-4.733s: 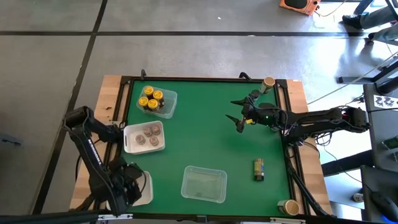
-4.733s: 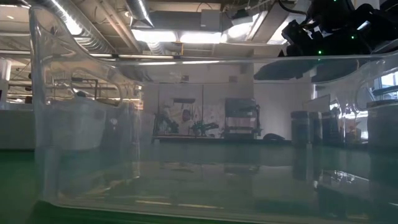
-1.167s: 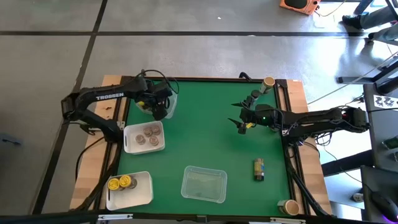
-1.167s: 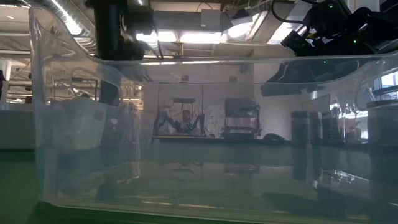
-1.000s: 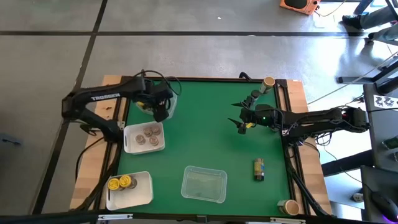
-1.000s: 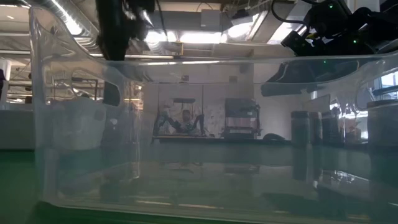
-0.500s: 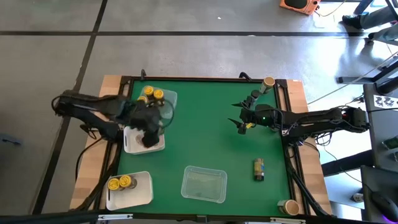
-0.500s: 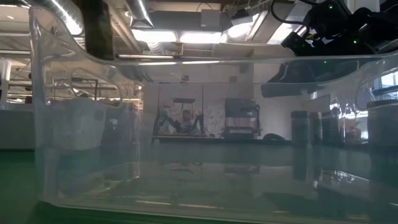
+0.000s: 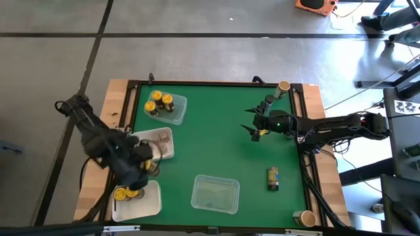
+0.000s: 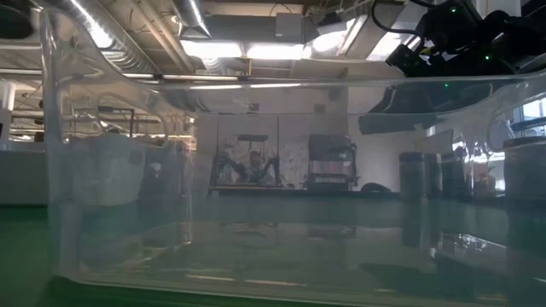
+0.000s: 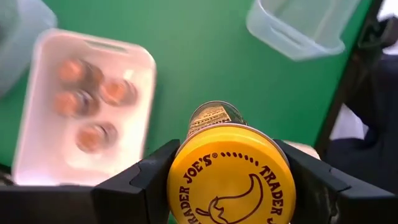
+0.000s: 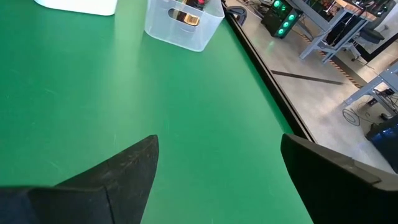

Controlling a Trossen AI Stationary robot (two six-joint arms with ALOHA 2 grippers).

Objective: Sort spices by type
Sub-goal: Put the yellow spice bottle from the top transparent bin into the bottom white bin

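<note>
Yellow-lidded jar (image 11: 228, 174) in left end effector (image 11: 228, 186), clear only on wrist cam.

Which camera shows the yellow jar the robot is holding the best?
The left wrist view: the yellow-lidded jar fills it, clamped in the left tool, lid print readable. The high view shows only a yellow speck under the arm. The low and right wrist views do not show it.

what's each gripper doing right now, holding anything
Left gripper: closed on a yellow-lidded spice jar, near the white tray at the table's front left.
Right gripper: open, empty, above the green mat.
</note>
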